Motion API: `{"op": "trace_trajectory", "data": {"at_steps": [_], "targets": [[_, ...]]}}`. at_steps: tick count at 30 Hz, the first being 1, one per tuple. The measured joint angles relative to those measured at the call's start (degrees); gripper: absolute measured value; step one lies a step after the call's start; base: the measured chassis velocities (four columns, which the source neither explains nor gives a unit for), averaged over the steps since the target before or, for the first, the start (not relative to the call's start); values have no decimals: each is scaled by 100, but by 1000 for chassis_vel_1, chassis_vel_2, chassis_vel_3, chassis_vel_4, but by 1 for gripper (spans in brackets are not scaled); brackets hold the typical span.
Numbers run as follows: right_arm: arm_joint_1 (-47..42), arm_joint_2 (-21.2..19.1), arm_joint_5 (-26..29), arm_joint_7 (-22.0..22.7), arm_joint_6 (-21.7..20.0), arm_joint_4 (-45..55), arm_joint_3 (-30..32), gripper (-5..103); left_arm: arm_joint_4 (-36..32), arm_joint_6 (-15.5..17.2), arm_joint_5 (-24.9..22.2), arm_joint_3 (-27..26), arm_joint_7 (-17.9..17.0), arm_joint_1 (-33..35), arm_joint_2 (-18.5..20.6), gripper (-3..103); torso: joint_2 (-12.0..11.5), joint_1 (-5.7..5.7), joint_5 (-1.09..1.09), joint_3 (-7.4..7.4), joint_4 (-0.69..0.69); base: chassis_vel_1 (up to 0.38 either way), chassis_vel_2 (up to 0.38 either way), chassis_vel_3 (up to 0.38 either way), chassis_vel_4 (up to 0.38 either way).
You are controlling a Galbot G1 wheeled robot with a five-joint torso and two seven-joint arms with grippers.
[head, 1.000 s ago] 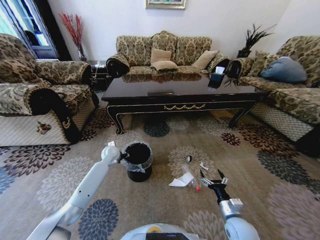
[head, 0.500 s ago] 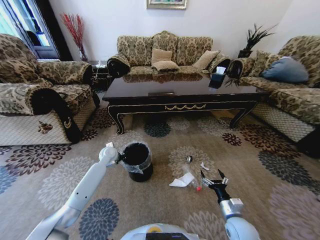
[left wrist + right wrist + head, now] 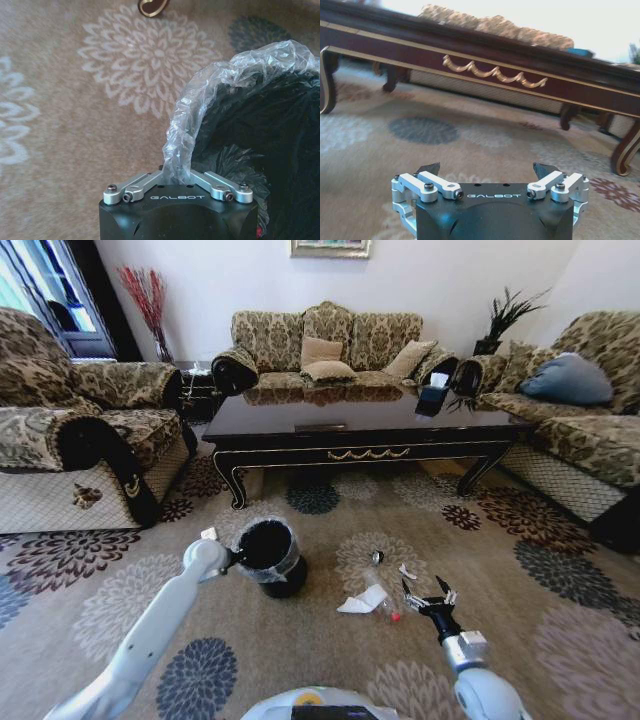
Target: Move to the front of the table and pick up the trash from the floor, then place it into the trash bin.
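The left hand (image 3: 236, 558) pinched the crinkled clear liner at the rim of the round black trash bin (image 3: 268, 557), tilting it. The right hand (image 3: 428, 602) was spread beside the crumpled white paper and bottle, the trash (image 3: 364, 600), on the floral carpet (image 3: 520, 640).

You face the table (image 3: 365, 425), which stands across the carpet (image 3: 520, 600) with sofas behind it and at both sides. Before it, to your left, the trash bin (image 3: 268, 555) tilts, its rim in the left gripper (image 3: 232, 558). The trash (image 3: 372, 595) lies right of it, just beside the right gripper (image 3: 428, 597).
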Motion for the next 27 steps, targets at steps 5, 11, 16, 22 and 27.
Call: {"op": "trace_trajectory", "data": {"at_steps": [5, 11, 16, 22, 27], "targets": [[187, -278, -171, -118, 102, -452, -258, 100, -449, -1, -100, -353, 1, 430, 236, 0, 0, 0, -1, -1, -1, 0, 0, 0, 0], [392, -643, -460, -371, 304, -1276, -712, 100, -722, -1, -197, -730, 0, 788, 432, 0, 0, 0, -1, -1, -4, 0, 0, 0, 0], [577, -762, -338, -697, 431, -1837, -875, 100, -861, -2, -246, -786, 0, 878, 465, 0, 0, 0, -2, 0, -3, 0, 0, 0, 0], [848, -750, -291, -915, 532, -2117, -1129, 100, -964, -3, -216, -804, -43, 971, 426, 0, 0, 0, -2, -1, -2, 0, 0, 0, 0], [1103, -683, -352, -948, 590, -2378, -1371, 100, -988, -4, -203, -751, -109, 967, 408, 0, 0, 0, -2, -1, -2, 0, 0, 0, 0]]}}
